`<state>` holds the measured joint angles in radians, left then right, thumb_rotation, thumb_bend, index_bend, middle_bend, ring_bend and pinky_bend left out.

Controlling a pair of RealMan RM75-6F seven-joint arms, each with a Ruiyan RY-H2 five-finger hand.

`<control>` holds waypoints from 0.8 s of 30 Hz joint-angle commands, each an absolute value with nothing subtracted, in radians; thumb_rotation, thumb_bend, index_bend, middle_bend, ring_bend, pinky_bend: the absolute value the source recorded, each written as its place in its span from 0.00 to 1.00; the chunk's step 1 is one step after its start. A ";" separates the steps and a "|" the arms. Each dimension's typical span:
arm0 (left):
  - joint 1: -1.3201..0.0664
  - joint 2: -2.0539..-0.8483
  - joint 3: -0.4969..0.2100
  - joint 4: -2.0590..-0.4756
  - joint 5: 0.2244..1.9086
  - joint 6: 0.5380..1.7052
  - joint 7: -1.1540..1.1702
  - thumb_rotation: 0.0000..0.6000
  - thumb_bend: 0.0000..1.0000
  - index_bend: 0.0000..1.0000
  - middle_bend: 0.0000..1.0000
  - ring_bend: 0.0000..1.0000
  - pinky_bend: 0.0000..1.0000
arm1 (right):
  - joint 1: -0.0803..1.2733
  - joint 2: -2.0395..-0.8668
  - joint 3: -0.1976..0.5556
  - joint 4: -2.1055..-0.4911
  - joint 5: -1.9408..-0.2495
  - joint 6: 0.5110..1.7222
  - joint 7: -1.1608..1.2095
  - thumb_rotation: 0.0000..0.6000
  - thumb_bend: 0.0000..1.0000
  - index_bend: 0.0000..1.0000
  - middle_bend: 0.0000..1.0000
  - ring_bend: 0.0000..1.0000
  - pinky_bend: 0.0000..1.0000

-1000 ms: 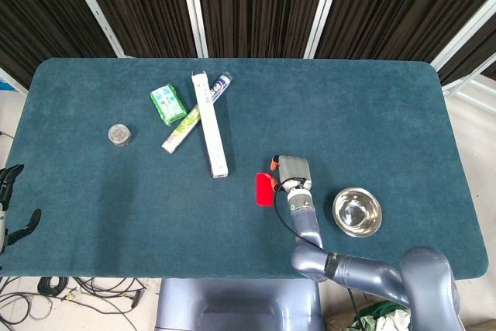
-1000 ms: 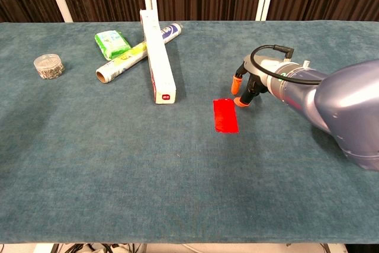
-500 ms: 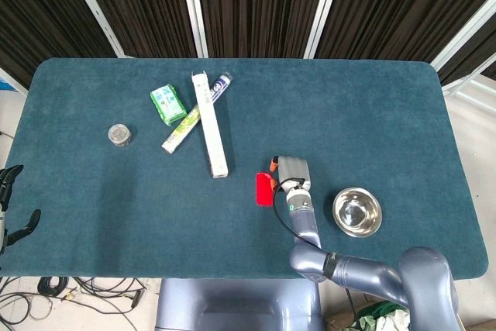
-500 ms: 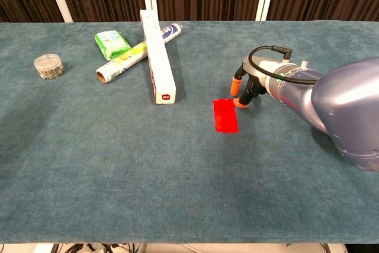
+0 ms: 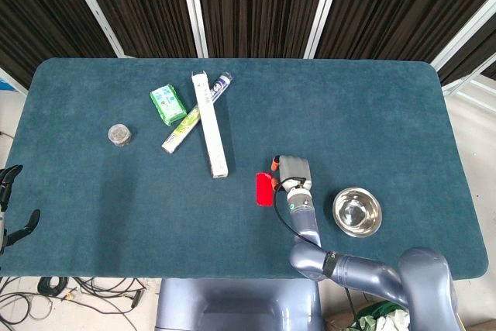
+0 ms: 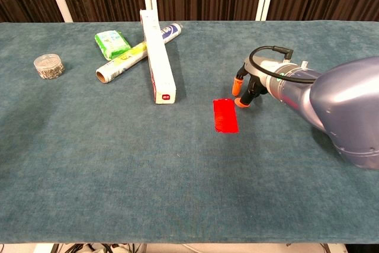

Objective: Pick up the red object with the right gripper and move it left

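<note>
The red object (image 5: 264,188) (image 6: 225,115) is a flat red rectangle lying on the blue-green table cloth near the middle front. My right hand (image 5: 291,172) (image 6: 253,83) is down at the cloth just to the right of its far right corner, holding nothing. Its orange-tipped fingers (image 6: 242,102) point down, apart, with one tip close to the cloth beside the red object. Whether that tip touches the object is unclear. My left hand (image 5: 11,205) shows only in the head view, off the table's left edge, its dark fingers spread and empty.
A steel bowl (image 5: 357,212) sits right of my right hand. At the back left lie a long white box (image 5: 210,124) (image 6: 157,56), a roll (image 5: 192,115) (image 6: 135,51) crossing under it, a green packet (image 5: 168,104) (image 6: 113,43) and a small jar (image 5: 118,135) (image 6: 48,66).
My right hand has barely shifted beside the red object. The red object and everything else lie where they were.
</note>
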<state>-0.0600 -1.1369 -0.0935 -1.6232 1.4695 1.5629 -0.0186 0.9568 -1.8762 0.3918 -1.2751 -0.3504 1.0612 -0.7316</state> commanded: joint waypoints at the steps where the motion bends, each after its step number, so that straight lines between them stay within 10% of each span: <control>1: -0.060 -1.137 -0.094 -1.623 1.469 1.563 -0.018 1.00 0.35 0.10 0.11 0.07 0.05 | 0.956 -1.878 0.394 -1.275 -0.345 1.056 -0.731 1.00 0.35 0.45 0.94 1.00 0.94; 24: -0.061 -1.136 -0.095 -1.624 1.467 1.561 -0.022 1.00 0.36 0.09 0.11 0.07 0.05 | 0.963 -1.911 0.408 -1.255 -0.353 1.053 -0.712 1.00 0.36 0.49 0.94 1.00 0.94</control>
